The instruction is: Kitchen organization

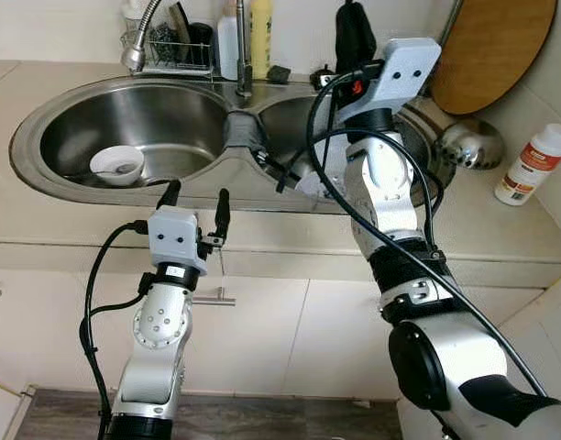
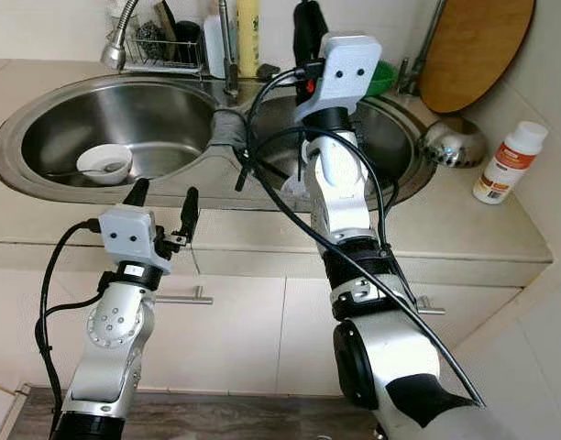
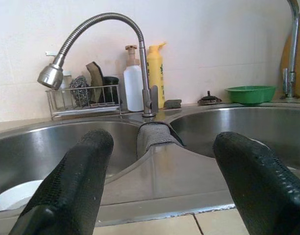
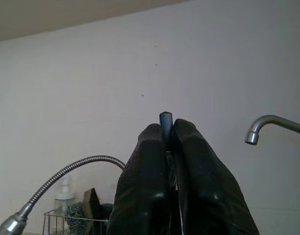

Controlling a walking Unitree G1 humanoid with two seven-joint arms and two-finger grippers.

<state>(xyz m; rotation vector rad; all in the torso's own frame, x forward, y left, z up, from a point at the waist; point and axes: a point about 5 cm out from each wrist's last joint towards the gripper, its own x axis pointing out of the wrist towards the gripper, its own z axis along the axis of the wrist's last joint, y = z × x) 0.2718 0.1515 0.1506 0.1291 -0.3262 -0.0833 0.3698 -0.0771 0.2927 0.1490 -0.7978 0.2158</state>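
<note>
My right gripper (image 1: 354, 32) is raised above the right basin of the steel double sink (image 1: 42, 170), fingers pointing up at the wall. It is shut on a thin dark item (image 4: 165, 118) whose tip pokes out between the fingertips (image 4: 151, 134); I cannot tell what it is. My left gripper (image 1: 196, 203) hovers open and empty over the counter's front edge, facing the sink divider. A white bowl (image 1: 116, 165) with a spoon in it lies in the left basin. A grey cloth (image 1: 243, 131) hangs over the divider.
A flexible faucet (image 3: 98, 29) arches over the left basin, beside a wire rack (image 1: 175, 50) of scrubbers and two bottles (image 3: 145, 78). A green bowl (image 3: 250, 93), a wooden board (image 1: 491, 50), a steel bowl (image 1: 468, 142) and a white bottle (image 1: 534, 163) are at the right.
</note>
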